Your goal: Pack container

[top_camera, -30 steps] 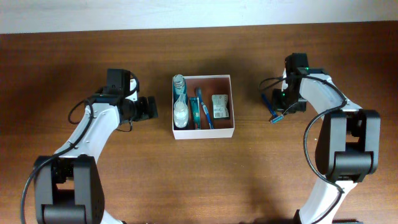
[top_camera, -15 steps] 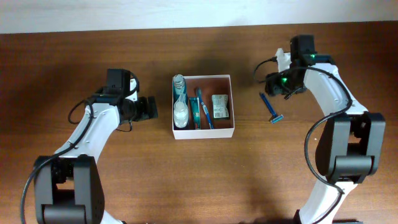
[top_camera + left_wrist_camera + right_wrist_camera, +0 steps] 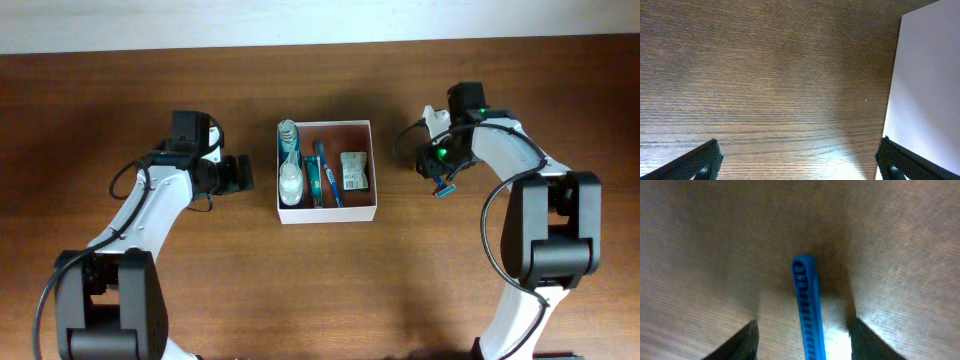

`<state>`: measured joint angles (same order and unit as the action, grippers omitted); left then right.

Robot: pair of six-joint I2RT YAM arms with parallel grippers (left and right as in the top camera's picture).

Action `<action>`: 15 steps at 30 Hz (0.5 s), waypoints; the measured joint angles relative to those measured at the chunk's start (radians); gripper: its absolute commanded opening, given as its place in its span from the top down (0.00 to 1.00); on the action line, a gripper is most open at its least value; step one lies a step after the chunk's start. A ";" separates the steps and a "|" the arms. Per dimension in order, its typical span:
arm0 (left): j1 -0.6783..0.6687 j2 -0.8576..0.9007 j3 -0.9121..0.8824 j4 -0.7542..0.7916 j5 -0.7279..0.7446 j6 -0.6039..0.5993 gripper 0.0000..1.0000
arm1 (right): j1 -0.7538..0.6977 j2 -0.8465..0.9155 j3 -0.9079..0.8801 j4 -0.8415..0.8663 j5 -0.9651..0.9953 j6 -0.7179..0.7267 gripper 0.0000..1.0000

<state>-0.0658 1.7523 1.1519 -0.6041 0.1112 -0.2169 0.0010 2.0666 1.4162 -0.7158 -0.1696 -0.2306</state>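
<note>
The container [image 3: 330,213] is a square white box with a pinkish-brown inside, at the table's middle. It holds a clear bottle [image 3: 289,176], a blue toothbrush, a teal tube and a green-and-white packet [image 3: 353,171]. A blue razor [image 3: 444,187] lies on the table to the right of it. My right gripper [image 3: 433,160] is open and low over the razor's handle [image 3: 807,310], one finger on each side [image 3: 802,340]. My left gripper [image 3: 243,172] is open and empty [image 3: 800,160], just left of the container's white wall [image 3: 925,90].
The brown wooden table [image 3: 320,290] runs to a white wall at the back. The two arms' bases stand at the front left and front right.
My right gripper drew back from the razor toward the rear, then came forward and left over its handle. The left arm and the container have not moved.
</note>
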 measured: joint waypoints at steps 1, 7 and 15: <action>0.000 0.000 0.000 0.000 0.000 0.000 0.01 | 0.000 -0.001 -0.012 0.016 0.014 0.017 0.52; 0.000 0.000 0.000 0.000 0.000 0.000 0.01 | 0.000 -0.013 -0.047 0.068 0.053 0.052 0.71; 0.000 0.000 0.000 0.000 0.000 0.000 0.01 | -0.002 -0.016 -0.054 0.064 0.079 0.075 0.91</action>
<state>-0.0658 1.7523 1.1519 -0.6037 0.1112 -0.2173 -0.0013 2.0502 1.3621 -0.6518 -0.0910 -0.1555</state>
